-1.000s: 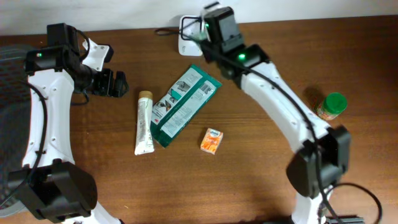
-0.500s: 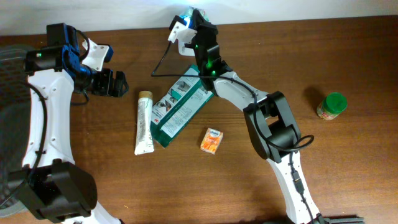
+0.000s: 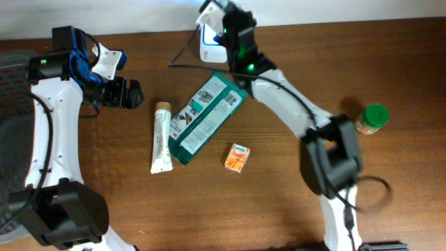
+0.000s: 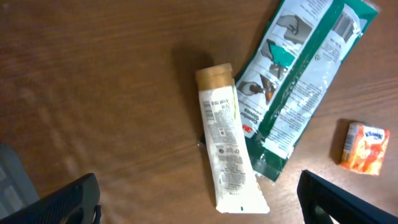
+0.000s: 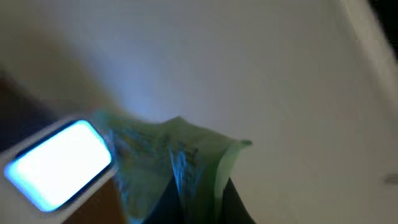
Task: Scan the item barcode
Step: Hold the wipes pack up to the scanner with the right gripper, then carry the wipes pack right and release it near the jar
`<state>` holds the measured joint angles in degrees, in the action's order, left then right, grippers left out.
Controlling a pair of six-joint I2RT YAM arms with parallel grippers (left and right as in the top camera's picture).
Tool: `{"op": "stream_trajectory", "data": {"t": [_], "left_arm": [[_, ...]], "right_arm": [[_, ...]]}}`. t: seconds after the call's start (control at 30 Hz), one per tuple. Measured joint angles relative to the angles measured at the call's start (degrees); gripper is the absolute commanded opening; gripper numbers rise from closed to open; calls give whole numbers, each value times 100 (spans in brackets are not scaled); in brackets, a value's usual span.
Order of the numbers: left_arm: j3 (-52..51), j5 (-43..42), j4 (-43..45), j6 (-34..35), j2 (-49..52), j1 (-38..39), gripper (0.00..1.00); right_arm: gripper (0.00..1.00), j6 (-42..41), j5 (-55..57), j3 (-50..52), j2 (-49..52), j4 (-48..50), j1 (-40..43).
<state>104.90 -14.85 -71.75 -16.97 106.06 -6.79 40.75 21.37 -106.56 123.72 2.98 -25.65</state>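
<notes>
overhead view of a brown wooden counter with my two white arms. my left jaws are released and spread wide. they hang above the left side of the counter, a little way from a cream tube. in my left wrist camera the tube lies flat with its tan cap pointing away. a long green pouch lies slantwise against the tube's right side, printed face up. a small orange box sits near the pouch's lower end, not touching it. a jar with a green lid stands well apart at the right side.

my right arm stretches to the far edge of the counter. a white scanner sits there against the pale wall. my right jaws are clenched, right over the scanner. my right wrist camera is badly blurred. it shows a glowing white-blue window at lower left. just beside it, in front of the jaws, is a crumpled pale green shape. i cannot tell whether the jaws grip that shape, or what it is.
</notes>
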Motion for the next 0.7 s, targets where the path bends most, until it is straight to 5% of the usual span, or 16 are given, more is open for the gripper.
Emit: {"op": "stream_trajectory", "data": {"t": [0.23,0.3,0.4,0.6,0.7], "left_arm": [[0,4,15,0,0,0,99],[0,4,4,0,0,0,99],[0,4,9,0,0,0,99],[0,2,0,0,0,0,99],[0,4,11,0,0,0,99]], "right_arm": [[4,-3901,-678,-76,-2750,-5434,85],[4,-4642,-916,-87,-2929,-7034,487],[4,-5442,-1080,275,-2944,-8146,1329],[4,-5904,-1143,2865,-2852,-6450,2765],[4,-5969,-988,3265,-2785,-6234,3121]]}}
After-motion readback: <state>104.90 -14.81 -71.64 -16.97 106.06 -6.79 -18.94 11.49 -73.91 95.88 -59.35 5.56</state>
